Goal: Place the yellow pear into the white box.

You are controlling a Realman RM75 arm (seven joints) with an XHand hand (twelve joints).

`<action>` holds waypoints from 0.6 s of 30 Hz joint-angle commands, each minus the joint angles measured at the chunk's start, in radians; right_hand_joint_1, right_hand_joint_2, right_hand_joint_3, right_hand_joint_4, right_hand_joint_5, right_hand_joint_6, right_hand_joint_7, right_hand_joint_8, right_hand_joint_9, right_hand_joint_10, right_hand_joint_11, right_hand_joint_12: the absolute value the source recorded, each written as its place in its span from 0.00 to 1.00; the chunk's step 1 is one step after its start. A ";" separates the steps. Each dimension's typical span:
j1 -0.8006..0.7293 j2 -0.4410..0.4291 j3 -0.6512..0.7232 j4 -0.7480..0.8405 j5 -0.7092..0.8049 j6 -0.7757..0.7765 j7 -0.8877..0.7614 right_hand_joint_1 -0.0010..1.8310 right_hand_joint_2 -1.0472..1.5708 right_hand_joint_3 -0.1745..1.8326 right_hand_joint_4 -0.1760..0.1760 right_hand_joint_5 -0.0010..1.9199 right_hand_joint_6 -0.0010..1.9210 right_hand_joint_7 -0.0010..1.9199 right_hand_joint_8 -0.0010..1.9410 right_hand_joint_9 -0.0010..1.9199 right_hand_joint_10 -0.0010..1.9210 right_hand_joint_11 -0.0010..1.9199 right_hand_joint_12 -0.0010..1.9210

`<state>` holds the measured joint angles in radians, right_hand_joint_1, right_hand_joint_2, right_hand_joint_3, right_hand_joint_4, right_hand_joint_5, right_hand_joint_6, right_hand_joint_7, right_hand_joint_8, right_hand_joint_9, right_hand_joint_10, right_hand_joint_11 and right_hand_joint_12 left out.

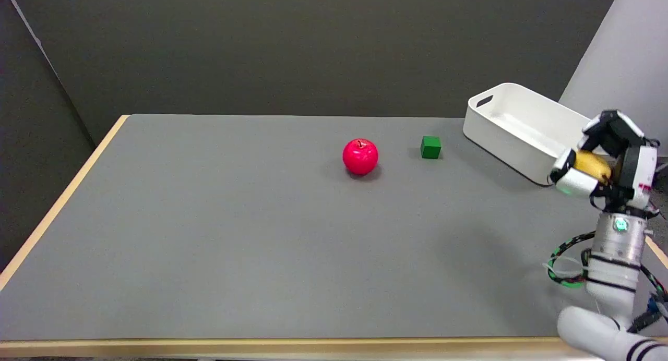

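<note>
Fingers [574,181] clasp the yellow pear [592,165] at the white box's [514,129] near rim, above gray table [235,236].

**Pear held at the box's near end**

The black-and-white right hand [605,160] grips the yellow pear [591,164] in the air beside the white plastic box [514,122]. A glossy red apple [360,156] and small green cube [430,147] rest on the grey table [235,236].

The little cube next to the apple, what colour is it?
Green. The cube shows clearly in the head view.
</note>
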<state>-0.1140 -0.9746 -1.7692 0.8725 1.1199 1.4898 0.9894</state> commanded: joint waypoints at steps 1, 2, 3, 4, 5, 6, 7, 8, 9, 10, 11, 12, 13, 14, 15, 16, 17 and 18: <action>0.201 0.081 0.036 0.198 -0.003 -0.167 -0.248 0.87 0.56 0.88 0.40 0.37 0.87 0.52 0.93 0.55 1.00 0.54 1.00; 0.226 0.085 0.033 0.199 -0.003 -0.187 -0.267 0.87 0.56 0.88 0.40 0.37 0.87 0.52 0.93 0.55 1.00 0.54 1.00; 0.251 0.089 0.029 0.200 -0.003 -0.204 -0.286 0.87 0.56 0.88 0.40 0.37 0.87 0.52 0.93 0.55 1.00 0.54 1.00; 0.265 0.092 0.025 0.200 -0.004 -0.218 -0.298 0.87 0.56 0.88 0.40 0.38 0.87 0.52 0.93 0.55 1.00 0.54 1.00; 0.291 0.096 0.017 0.200 -0.005 -0.236 -0.311 0.87 0.56 0.88 0.40 0.38 0.87 0.52 0.93 0.55 1.00 0.54 1.00; 0.310 0.098 0.011 0.197 -0.007 -0.250 -0.318 0.87 0.56 0.88 0.40 0.38 0.87 0.52 0.93 0.55 1.00 0.54 1.00; 0.344 0.101 0.000 0.189 -0.011 -0.266 -0.328 0.87 0.56 0.88 0.40 0.38 0.87 0.52 0.93 0.55 1.00 0.54 1.00; 0.371 0.104 -0.012 0.182 -0.011 -0.277 -0.339 0.87 0.56 0.88 0.40 0.38 0.87 0.52 0.93 0.55 1.00 0.54 1.00; 0.389 0.104 -0.021 0.174 -0.011 -0.286 -0.346 0.87 0.56 0.88 0.40 0.38 0.87 0.52 0.93 0.55 1.00 0.54 1.00; 0.425 0.107 -0.040 0.157 -0.012 -0.300 -0.362 0.87 0.56 0.88 0.40 0.38 0.87 0.52 0.93 0.55 1.00 0.54 1.00; 0.452 0.107 -0.053 0.146 -0.012 -0.310 -0.373 0.87 0.56 0.88 0.40 0.38 0.87 0.52 0.93 0.55 1.00 0.54 1.00; 0.472 0.107 -0.062 0.133 -0.012 -0.321 -0.383 0.87 0.56 0.88 0.40 0.37 0.87 0.52 0.93 0.55 1.00 0.54 1.00; 0.497 0.106 -0.072 0.117 -0.012 -0.336 -0.394 0.87 0.56 0.88 0.40 0.37 0.87 0.52 0.93 0.55 1.00 0.54 1.00; 0.521 0.104 -0.082 0.098 -0.012 -0.355 -0.407 0.87 0.56 0.88 0.41 0.37 0.87 0.52 0.93 0.55 1.00 0.53 1.00; 0.538 0.102 -0.091 0.081 -0.012 -0.369 -0.415 0.87 0.56 0.88 0.41 0.37 0.87 0.52 0.93 0.55 1.00 0.53 1.00; 0.560 0.099 -0.105 0.059 -0.012 -0.388 -0.425 0.87 0.56 0.88 0.41 0.37 0.87 0.52 0.93 0.55 1.00 0.53 1.00; 0.587 0.095 -0.121 0.036 -0.013 -0.406 -0.431 0.87 0.56 0.88 0.40 0.37 0.87 0.52 0.93 0.55 1.00 0.53 1.00; 0.606 0.092 -0.133 0.017 -0.014 -0.419 -0.432 0.87 0.56 0.88 0.40 0.37 0.87 0.52 0.93 0.55 1.00 0.53 1.00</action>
<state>0.1587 -0.9027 -1.7771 1.0062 1.1130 1.2941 0.7410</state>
